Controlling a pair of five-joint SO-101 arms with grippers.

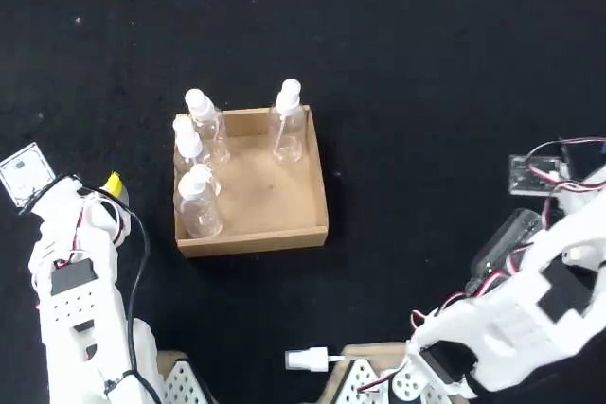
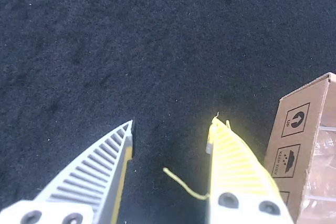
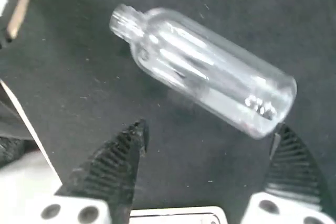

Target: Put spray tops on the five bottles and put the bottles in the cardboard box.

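- The right end effector (image 3: 208, 128) is hanging spread open and empty over the last bottle (image 3: 205, 72), which is lying uncapped on the bench (image 1: 426, 92).
- Four capped bottles (image 1: 200, 203) are standing in the box (image 1: 251, 239). The spray top (image 1: 308, 359) is lying loose, well apart.
- The left end effector (image 2: 171, 124) is hovering released beside the box.
- Next, I'd say, it's calling for a square grip on that roll-prone bottle.

Uncapped bottle (image 1: 500, 239), well off from the cardboard box (image 1: 251, 238), is partly covered by the right arm (image 1: 530, 314), mostly in view. Loose spray top (image 1: 308, 359) on box's arm-facing side: tube tip too thin to tell. Left wrist view: box cut by edge, contents blurred.
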